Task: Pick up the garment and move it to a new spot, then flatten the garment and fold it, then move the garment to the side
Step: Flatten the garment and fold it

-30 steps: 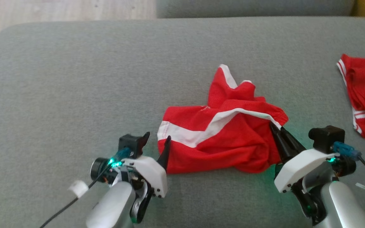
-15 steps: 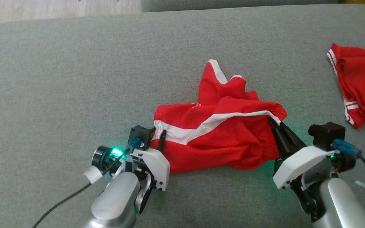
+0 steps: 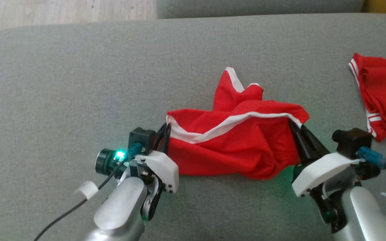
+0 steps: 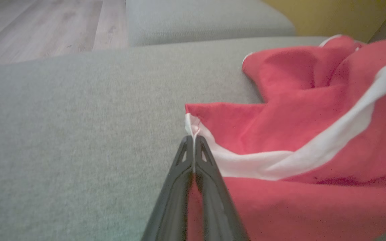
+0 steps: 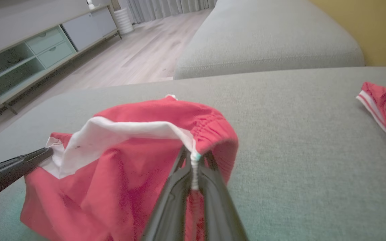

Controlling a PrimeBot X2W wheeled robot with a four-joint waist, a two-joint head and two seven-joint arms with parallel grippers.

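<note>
head view: the red garment with a white stripe lies crumpled near the middle of the grey cushion, its upper edge strung between the two grippers. the left gripper is closed on the garment's left corner, pinching the white edge, as the left wrist view shows. the right gripper is clamped on the gathered waistband at the garment's right end. a second red garment lies well apart at the far right. wooden floor shows beyond the cushion's far left edge.
</note>
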